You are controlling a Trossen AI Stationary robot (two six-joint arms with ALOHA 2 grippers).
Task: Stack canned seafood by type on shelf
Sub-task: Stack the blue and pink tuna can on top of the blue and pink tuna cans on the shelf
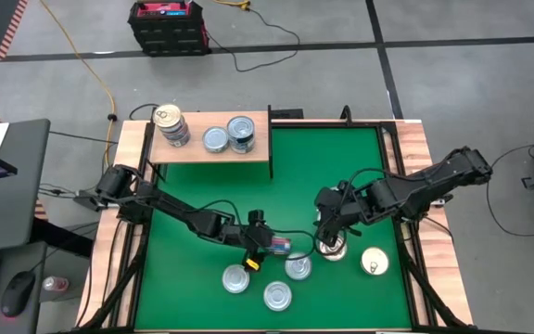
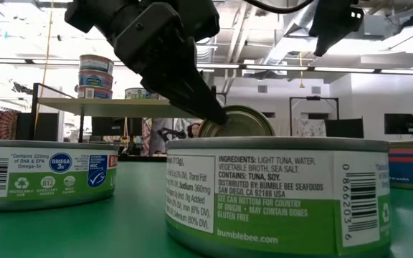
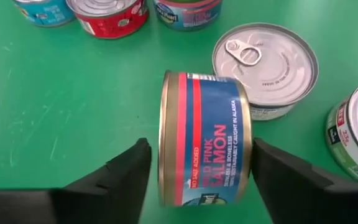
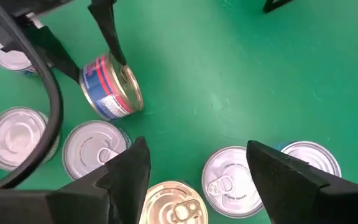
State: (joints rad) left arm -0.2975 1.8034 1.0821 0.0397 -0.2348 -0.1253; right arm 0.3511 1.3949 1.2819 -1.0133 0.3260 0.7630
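Left wrist view: a pink salmon tin (image 3: 205, 138) with a blue and red label lies on its side on the green mat (image 3: 73, 106), directly between the two dark fingers of the left pincer (image 3: 202, 171). A narrow gap shows on the left side of the tin, so the fingers flank it but are not clenched on it. Just beyond the salmon tin an upright silver-lidded tin (image 3: 265, 65) stands on the mat, and a green-labelled tin (image 3: 356, 134) lies near it.

From above, the left pincer (image 1: 265, 246) sits well short of the shelf (image 1: 213, 148), over the near part of the mat, with three silver-lidded tins (image 1: 267, 278) close around it. On the shelf stand a stack of tins (image 1: 171, 125), a single silver tin (image 1: 215, 139) and a darker-labelled stack (image 1: 241, 134).

The right pincer (image 1: 330, 232) hangs with its fingers spread wide and empty, well above a tin on the mat, with a gold-lidded tin (image 1: 374, 261) beside it. In its own wrist view the right pincer (image 4: 194, 180) frames a gold lid (image 4: 173, 202) and a silver lid (image 4: 232, 180) below it.
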